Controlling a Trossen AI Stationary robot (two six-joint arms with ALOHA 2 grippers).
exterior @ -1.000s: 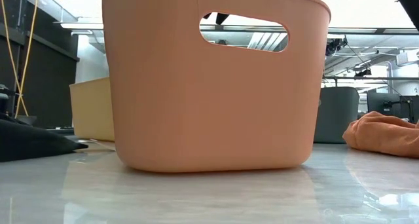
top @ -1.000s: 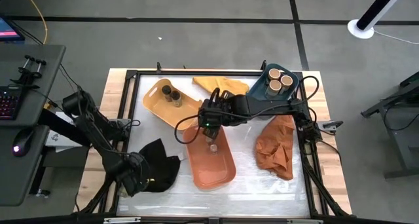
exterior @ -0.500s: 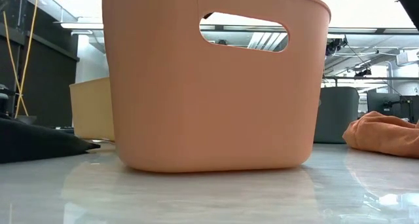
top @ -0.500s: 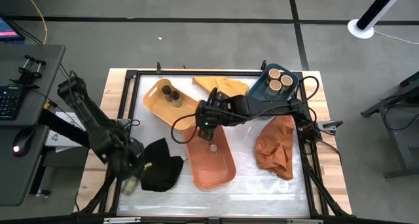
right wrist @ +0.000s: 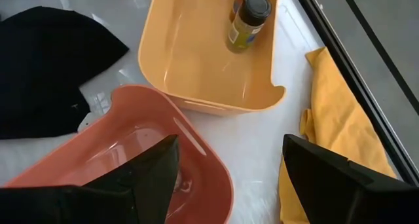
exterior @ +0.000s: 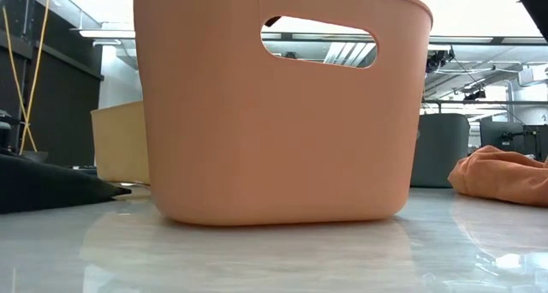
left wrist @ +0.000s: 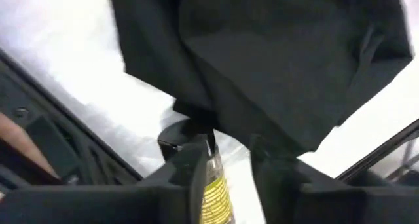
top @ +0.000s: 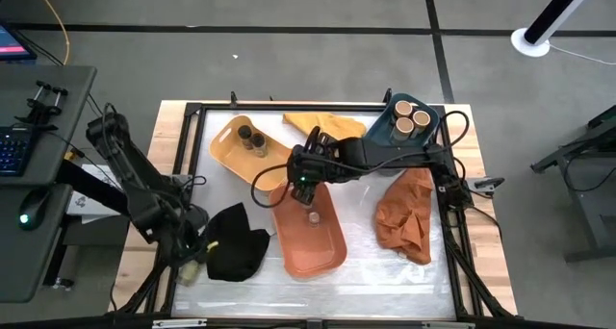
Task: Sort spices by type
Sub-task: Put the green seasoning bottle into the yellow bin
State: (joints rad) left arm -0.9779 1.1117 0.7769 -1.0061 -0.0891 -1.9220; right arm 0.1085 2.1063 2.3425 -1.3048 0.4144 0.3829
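Your left gripper (left wrist: 226,175) is opening above a slim yellow-labelled spice jar (left wrist: 213,185), at the black cloth's (top: 236,255) outer edge. Your right gripper (right wrist: 229,178), fingers spread, hangs over the orange tub's (top: 325,255) far rim; one jar (top: 313,215) inside. Two dark jars (top: 252,139) stand in the yellow tub (top: 229,154), three tan-topped jars (top: 410,116) in the blue tub (top: 380,129).
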